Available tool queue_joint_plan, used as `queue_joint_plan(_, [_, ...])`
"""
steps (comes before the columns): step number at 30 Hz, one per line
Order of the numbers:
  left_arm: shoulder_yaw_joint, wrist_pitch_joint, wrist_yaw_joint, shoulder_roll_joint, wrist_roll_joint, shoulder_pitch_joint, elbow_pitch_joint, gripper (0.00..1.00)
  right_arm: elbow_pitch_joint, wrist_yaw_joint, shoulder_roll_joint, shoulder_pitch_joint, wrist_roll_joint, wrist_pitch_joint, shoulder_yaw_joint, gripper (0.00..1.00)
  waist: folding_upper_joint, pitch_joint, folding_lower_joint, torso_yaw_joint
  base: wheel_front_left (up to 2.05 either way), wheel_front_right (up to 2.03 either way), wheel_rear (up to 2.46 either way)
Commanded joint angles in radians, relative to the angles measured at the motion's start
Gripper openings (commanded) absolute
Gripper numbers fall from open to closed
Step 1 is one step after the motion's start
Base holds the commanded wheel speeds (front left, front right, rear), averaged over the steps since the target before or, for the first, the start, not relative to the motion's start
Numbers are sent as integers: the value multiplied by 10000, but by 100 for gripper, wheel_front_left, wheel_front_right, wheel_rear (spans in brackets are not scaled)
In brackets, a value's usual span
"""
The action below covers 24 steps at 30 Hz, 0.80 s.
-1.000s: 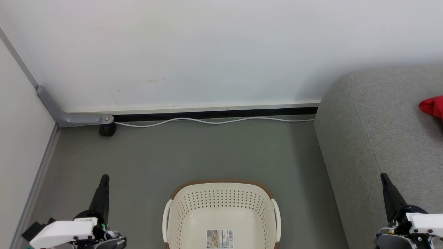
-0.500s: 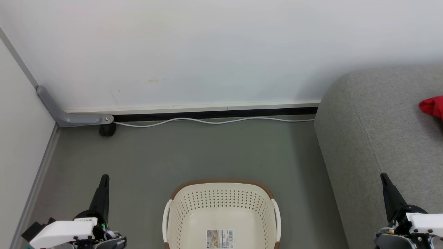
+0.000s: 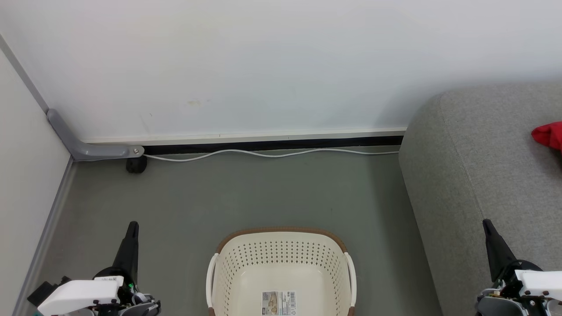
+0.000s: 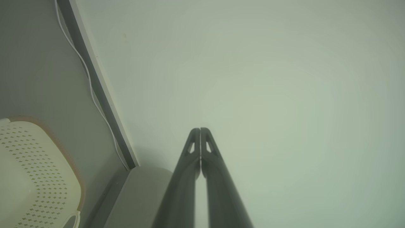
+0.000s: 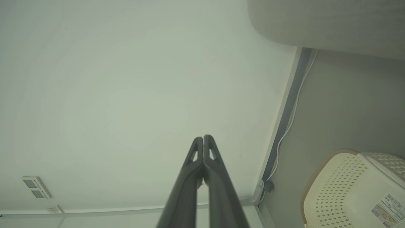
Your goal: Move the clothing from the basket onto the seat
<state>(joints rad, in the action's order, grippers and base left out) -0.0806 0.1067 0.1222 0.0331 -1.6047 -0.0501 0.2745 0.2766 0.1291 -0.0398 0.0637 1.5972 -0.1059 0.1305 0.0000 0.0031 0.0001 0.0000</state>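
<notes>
The cream basket (image 3: 281,245) stands on the floor at the bottom centre of the head view, holding nothing but a paper label (image 3: 279,303). It also appears at the edge of each wrist view (image 4: 28,171) (image 5: 351,186). A bit of red clothing (image 3: 549,135) lies on the grey seat (image 3: 478,166) at the right edge. My left gripper (image 3: 131,226) is shut and points up, left of the basket. My right gripper (image 3: 486,224) is shut too, in front of the seat. In each wrist view the fingers meet at the tips (image 4: 200,130) (image 5: 203,138), with nothing between them.
A white wall runs across the back with a dark gap at its foot and a white cable (image 3: 268,153) lying along it. A grey bracket with a black caster (image 3: 136,164) sits in the left corner. Grey-green floor (image 3: 263,193) lies between basket and wall.
</notes>
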Motion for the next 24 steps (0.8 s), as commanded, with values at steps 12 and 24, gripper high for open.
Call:
queue_joint_plan(12, [-331,65,84,171,-40,-580,-292,0,-318,16,-104,442,114,-73,-166,0,0,0,-1,0,0,0,0])
queue_joint_plan(24, [-331,64,84,171,-40,-580,-293,0,-318,16,-104,442,114,-73,-167,0,0,0,-1,0,0,0,0])
